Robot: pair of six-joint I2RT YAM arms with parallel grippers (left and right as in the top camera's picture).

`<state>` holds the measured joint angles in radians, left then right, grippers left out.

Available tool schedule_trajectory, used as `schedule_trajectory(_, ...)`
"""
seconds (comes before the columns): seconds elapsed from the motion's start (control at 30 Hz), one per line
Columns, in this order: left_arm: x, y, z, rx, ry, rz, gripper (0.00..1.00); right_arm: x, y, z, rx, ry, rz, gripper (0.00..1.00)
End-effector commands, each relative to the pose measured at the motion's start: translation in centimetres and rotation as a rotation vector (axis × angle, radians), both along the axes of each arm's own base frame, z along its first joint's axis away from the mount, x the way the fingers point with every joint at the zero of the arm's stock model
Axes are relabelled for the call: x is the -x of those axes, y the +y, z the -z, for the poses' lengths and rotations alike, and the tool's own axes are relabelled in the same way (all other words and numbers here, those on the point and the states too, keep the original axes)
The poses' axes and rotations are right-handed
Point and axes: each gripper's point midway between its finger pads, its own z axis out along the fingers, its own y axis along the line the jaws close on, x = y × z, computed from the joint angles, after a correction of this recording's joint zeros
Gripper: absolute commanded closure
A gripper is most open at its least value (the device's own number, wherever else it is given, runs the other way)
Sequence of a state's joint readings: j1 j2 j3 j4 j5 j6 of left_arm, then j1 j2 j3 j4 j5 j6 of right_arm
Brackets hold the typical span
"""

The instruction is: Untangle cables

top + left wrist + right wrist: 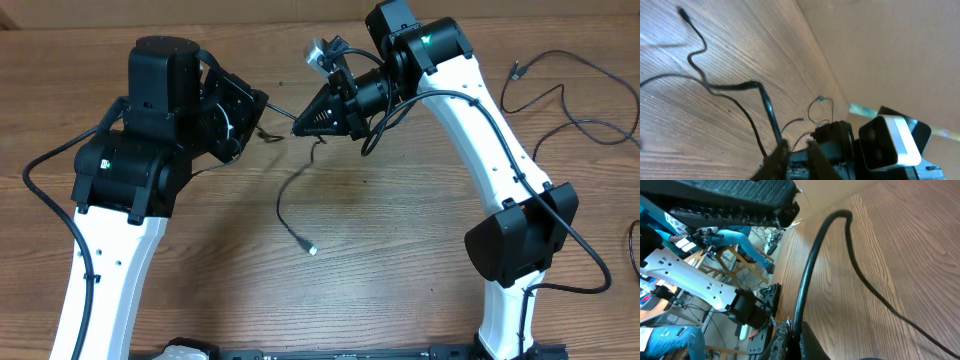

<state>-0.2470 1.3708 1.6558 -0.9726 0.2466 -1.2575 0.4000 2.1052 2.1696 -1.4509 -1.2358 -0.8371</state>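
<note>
The black cable runs between the two claws over the far middle of the wooden table. A short stretch spans from the left gripper to the right gripper. From the right one's tip the rest drops in a loose curve onto the wood toward the near side and ends in a small silvery plug.

In the right wrist view the cable comes down off the tabletop and goes straight into the tip of the right gripper. Its jaws are pressed together on the cable.

In the left wrist view the left gripper shows a narrow gap between its fingertips. The cable meets the inner edge of one of them. Whether it is pinched there or merely touching I cannot tell. Just past the fingertips sits the right gripper with its white wrist camera.

The left arm rises from the near left corner, folds at the elbow and turns its wrist to the right. The right arm rises from the near right, arches over to the far side and bends back leftward, its claw pointing left and slightly down, nose to nose with the other.

More thin black cables lie loose at the far right of the table, well apart from both claws.
</note>
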Motion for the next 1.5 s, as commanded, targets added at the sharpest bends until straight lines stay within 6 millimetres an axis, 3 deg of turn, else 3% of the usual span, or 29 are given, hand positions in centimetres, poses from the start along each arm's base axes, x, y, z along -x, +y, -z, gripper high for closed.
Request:
schedule_trajectory(0.0, -0.2, 0.9, -1.3, -0.013, -0.041, -0.042, 0.67, 0.0, -0.1, 0.1, 0.008, 0.007, 0.004, 0.96)
schedule_trajectory(0.07, -0.2, 1.0, -1.2, -0.026, -0.042, -0.038, 0.47, -0.3, -0.2, 0.3, 0.030, 0.034, 0.024, 0.96)
schedule_trajectory(0.13, 0.0, 1.0, -1.0, -0.050, -0.047, -0.018, 0.18, -0.9, -0.7, 0.9, 0.075, 0.052, 0.059, 0.96)
schedule_trajectory(0.2, 0.2, 1.1, -0.7, -0.091, -0.051, 0.014, 0.00, -1.9, -1.4, 1.9, 0.146, 0.083, 0.118, 0.96)
schedule_trajectory(0.33, 1.4, 1.4, 0.7, -0.221, -0.043, 0.128, 0.00, -4.9, -3.8, 3.6, 0.289, 0.185, 0.304, 0.96)
schedule_trajectory(0.4, 2.6, 2.3, 2.4, -0.338, -0.003, 0.194, 0.00, -7.7, -7.4, 5.0, 0.395, 0.279, 0.496, 0.96)
schedule_trajectory(0.43, 3.5, 3.1, 3.6, -0.392, 0.055, 0.202, 0.00, -9.3, -10.1, 5.7, 0.442, 0.327, 0.607, 0.96)
schedule_trajectory(0.5, 4.4, 3.8, 4.9, -0.421, 0.123, 0.200, 0.00, -10.6, -13.1, 6.2, 0.470, 0.372, 0.707, 0.96)
schedule_trajectory(0.53, 5.3, 4.1, 6.1, -0.442, 0.185, 0.223, 0.00, -12.0, -17.0, 6.4, 0.471, 0.421, 0.810, 0.96)
schedule_trajectory(0.77, 6.0, 3.3, 8.7, -0.508, 0.277, 0.346, 0.00, -13.7, -28.3, 6.4, 0.430, 0.509, 1.045, 0.96)
schedule_trajectory(0.97, 5.8, 1.2, 11.7, -0.553, 0.356, 0.468, 0.00, -12.6, -38.5, 6.4, 0.387, 0.598, 1.253, 0.96)
schedule_trajectory(1.17, 5.4, -0.9, 15.3, -0.583, 0.452, 0.554, 0.09, -10.1, -47.6, 6.2, 0.302, 0.666, 1.441, 0.96)
schedule_trajectory(1.2, 5.4, -1.5, 16.5, -0.593, 0.488, 0.579, 0.09, -8.9, -50.0, 5.9, 0.256, 0.688, 1.490, 0.96)
schedule_trajectory(1.37, 5.2, -2.6, 19.5, -0.613, 0.567, 0.623, 0.00, -6.3, -55.2, 5.3, 0.172, 0.712, 1.603, 0.96)
schedule_trajectory(1.47, 4.7, -3.1, 21.5, -0.616, 0.612, 0.638, 0.00, -4.5, -58.3, 5.4, 0.154, 0.713, 1.681, 0.96)
